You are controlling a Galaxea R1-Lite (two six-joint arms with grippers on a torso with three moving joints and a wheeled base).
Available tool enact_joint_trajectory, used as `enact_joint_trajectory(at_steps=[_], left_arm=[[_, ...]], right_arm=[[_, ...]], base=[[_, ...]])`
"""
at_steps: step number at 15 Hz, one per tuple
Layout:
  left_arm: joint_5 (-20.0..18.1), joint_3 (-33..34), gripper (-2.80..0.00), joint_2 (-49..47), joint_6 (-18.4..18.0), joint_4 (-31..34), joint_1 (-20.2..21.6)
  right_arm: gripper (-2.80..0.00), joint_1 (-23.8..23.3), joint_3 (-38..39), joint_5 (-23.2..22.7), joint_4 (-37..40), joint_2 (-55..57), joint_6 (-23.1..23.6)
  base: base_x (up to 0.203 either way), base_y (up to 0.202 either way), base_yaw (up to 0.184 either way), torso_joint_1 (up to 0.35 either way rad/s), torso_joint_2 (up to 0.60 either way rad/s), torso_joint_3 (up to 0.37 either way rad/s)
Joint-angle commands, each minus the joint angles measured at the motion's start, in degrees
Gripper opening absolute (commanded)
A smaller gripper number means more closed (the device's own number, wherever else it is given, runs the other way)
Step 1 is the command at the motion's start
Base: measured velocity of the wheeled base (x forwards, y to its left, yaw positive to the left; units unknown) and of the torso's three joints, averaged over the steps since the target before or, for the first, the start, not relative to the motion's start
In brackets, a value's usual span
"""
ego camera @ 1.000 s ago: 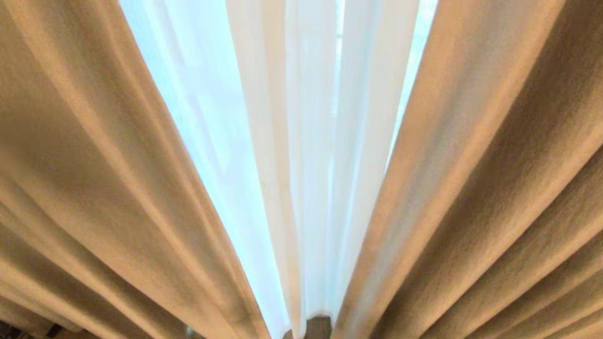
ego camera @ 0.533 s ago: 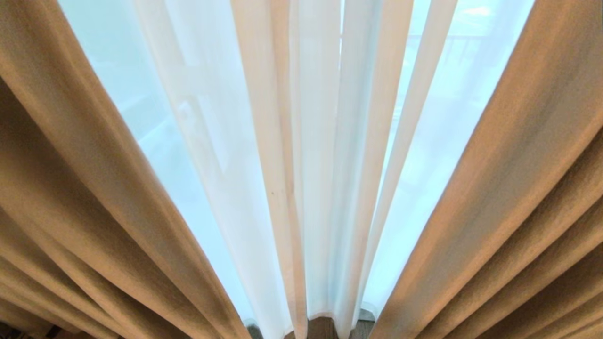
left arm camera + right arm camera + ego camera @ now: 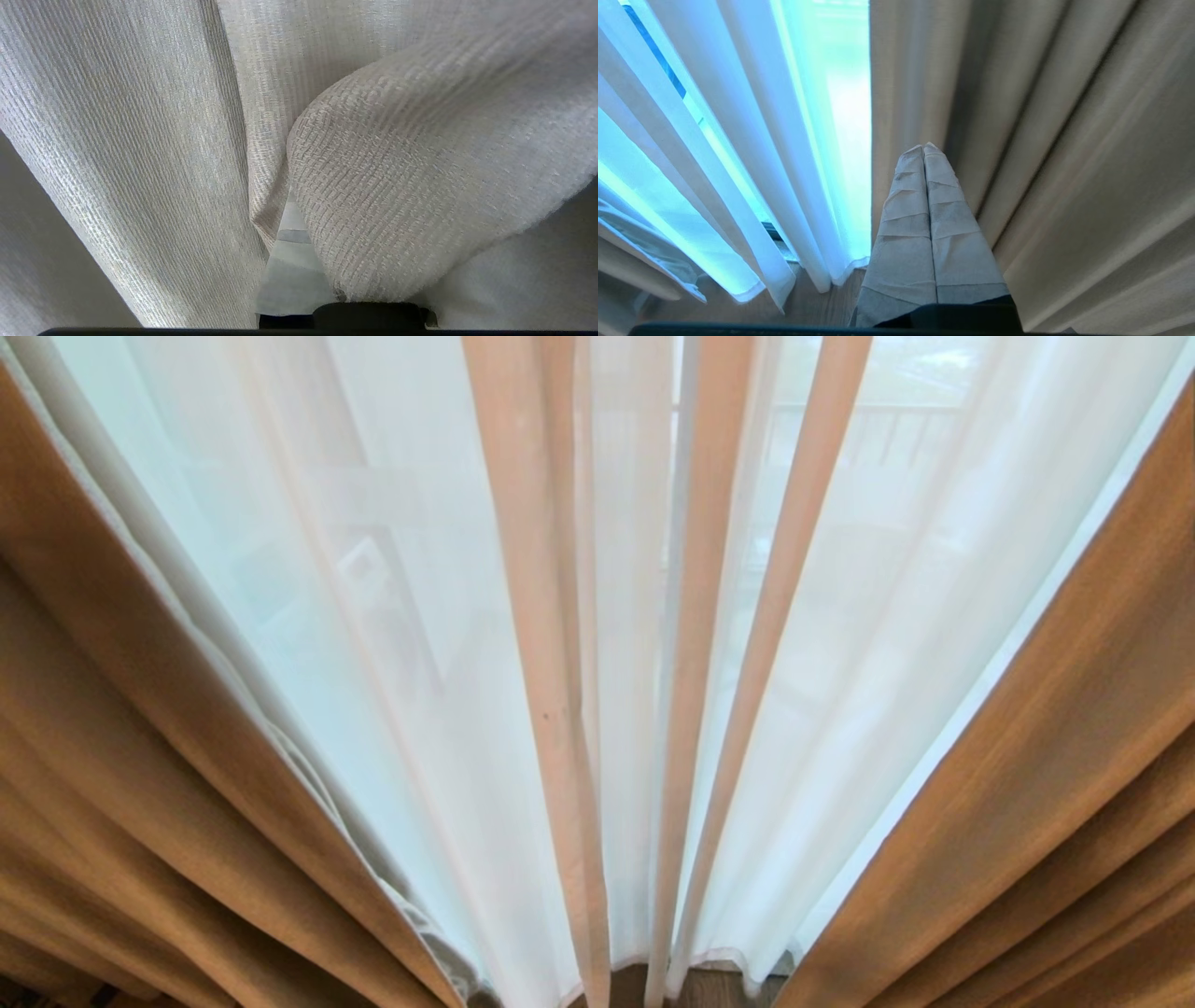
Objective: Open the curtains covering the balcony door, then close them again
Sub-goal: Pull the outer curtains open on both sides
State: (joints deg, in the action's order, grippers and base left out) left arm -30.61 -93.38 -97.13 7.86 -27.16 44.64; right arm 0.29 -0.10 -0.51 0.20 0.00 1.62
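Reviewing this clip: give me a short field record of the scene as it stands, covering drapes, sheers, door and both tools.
drapes: beige drapes parted to both sides
sheers: white sheers hang drawn across the gap, hems at the wooden floor
door: only faint shapes show through the sheers
left tool: left tool buried in drape folds, one finger showing, grip unclear
right tool: right tool shut, empty, beside the right drape's inner edge
arms in head view: none

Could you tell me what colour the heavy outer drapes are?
Tan-beige; the heavy outer drapes show best in the head view.
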Motion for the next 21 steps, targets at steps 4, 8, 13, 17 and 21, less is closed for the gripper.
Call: enact_joint_trajectory(at_steps=[4,8,13,17,21], left_arm=[[-0.53,3.64,0.00,3.70,0.05,-0.04,0.00],[-0.61,10.08,0.00,8.78,0.05,0.00,0.01],[0.31,25.57,0.00,20.42,0.13,0.20,0.25],[1.67,38.60,0.00,30.27,0.06,0.60,0.27],[1.34,40.82,0.00,32.09,0.05,0.53,0.09]], right_arm=[[-2.80,-0.02,0.01,-0.01,-0.03,0.00,0.05],[-2.80,-0.02,0.01,-0.01,-0.03,0.00,0.05],[-2.80,-0.02,0.01,-0.01,-0.03,0.00,0.05],[-2.80,0.00,0.01,-0.01,-0.03,0.00,0.05],[-2.80,-0.03,0.01,-0.01,-0.03,0.00,0.05]], base=[[0.000,0.000,0.000,0.000,0.00,0.000],[0.000,0.000,0.000,0.000,0.00,0.000],[0.000,0.000,0.000,0.000,0.00,0.000],[0.000,0.000,0.000,0.000,0.00,0.000],[0.000,0.000,0.000,0.000,0.00,0.000]])
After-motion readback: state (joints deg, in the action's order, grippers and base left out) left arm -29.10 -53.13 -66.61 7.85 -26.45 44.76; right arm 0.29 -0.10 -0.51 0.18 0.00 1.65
